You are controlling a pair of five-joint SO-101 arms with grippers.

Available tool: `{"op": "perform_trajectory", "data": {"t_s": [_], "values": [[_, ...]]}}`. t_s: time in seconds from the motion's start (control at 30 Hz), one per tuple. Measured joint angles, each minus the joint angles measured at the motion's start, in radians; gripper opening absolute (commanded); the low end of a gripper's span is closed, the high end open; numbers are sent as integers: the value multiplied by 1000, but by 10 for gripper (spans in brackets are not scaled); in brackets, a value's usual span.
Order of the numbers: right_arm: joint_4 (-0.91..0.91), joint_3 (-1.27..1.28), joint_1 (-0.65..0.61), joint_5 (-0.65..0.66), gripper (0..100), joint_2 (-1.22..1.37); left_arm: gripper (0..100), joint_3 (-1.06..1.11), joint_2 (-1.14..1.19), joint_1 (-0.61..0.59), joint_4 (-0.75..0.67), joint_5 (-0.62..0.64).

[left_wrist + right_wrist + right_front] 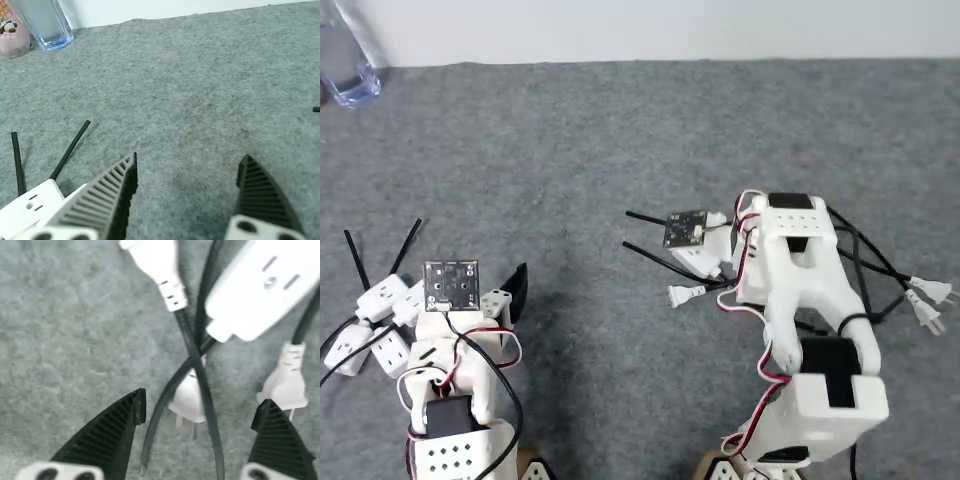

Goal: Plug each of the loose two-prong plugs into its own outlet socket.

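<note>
High view: the outlet sockets (380, 320) are lying at eight o'clock on the tabletop (620, 130). The left end effector (187, 165) is hovering just beside them at their three o'clock, fingers spread, gripping nothing. Toward three o'clock, the right end effector (205, 402) is hanging spread above a white two-prong plug (189, 400), which is lying under crossed black cords (156, 422) near another socket (255, 290).

Notes mottled grey felt across the table (620, 130). Finds plugs (185, 405) and outlet sockets (260, 290) white, cords (200, 370) black. Records black ribbed faces on white bases for left gripper (190, 157) and right gripper (205, 396). Logs clear bluish glass (345, 70) at far left corner.
</note>
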Motion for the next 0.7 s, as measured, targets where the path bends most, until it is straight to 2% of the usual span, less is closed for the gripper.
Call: {"op": "perform_trajectory", "data": {"t_s": [0.27,0.43,0.5,0.7], "values": [[2,-161,14,-2,320,193,305,0,0,0,0,0],[3,-261,55,5,169,258,305,0,0,0,0,0],[3,-304,80,23,139,275,305,0,0,0,0,0],[0,-321,147,58,187,304,305,0,0,0,0,0]]}}
